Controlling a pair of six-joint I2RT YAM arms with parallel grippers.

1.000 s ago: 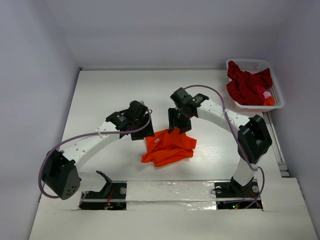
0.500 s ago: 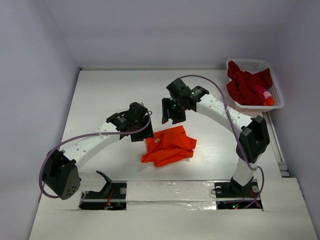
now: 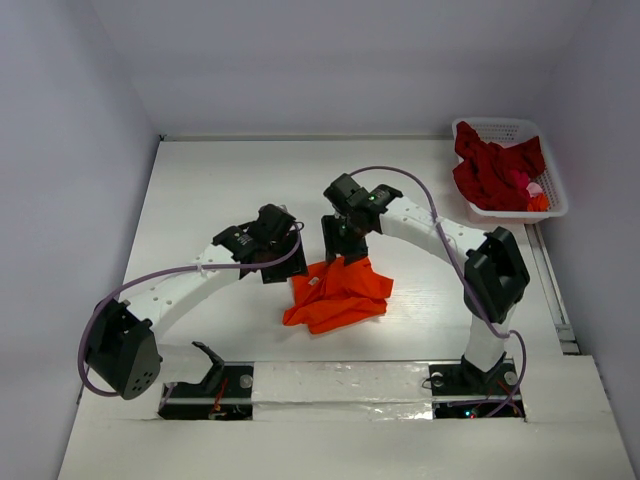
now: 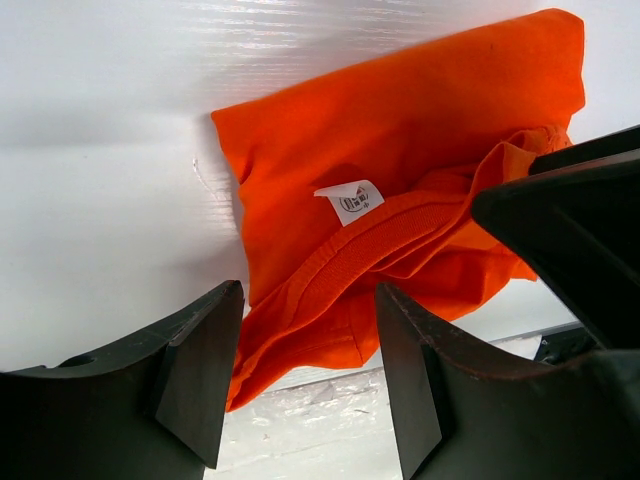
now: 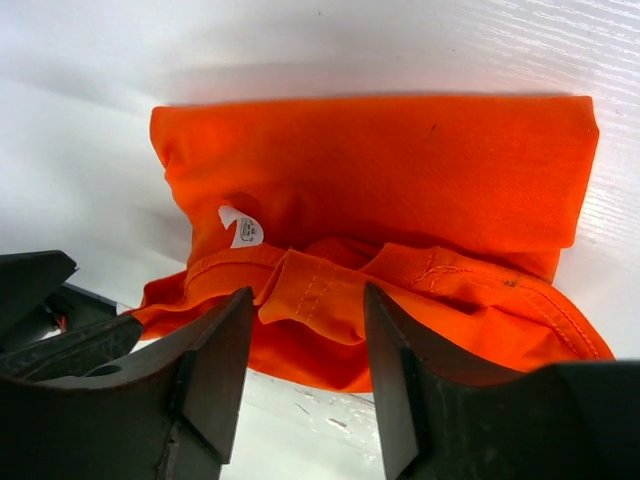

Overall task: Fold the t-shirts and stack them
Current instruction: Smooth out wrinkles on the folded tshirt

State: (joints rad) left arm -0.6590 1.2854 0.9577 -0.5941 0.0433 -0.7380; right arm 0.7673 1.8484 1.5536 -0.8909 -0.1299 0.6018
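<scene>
Near the middle of the white table (image 3: pixel 200 190), well apart from the basket (image 3: pixel 500 124) of dark red t-shirts (image 3: pixel 490 170): rumpled orange t-shirt (image 3: pixel 338 295), long axis left to right. Over its far edge, nearer: right gripper (image 3: pixel 338 252), jaws partly apart, empty. Just beside its far-left corner: left gripper (image 3: pixel 282 266), likewise half open, holding nothing. Face up by the collar: white neck label (image 4: pixel 349 201)

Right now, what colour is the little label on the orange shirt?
White label with small dark print, clearest in the left wrist view.
</scene>
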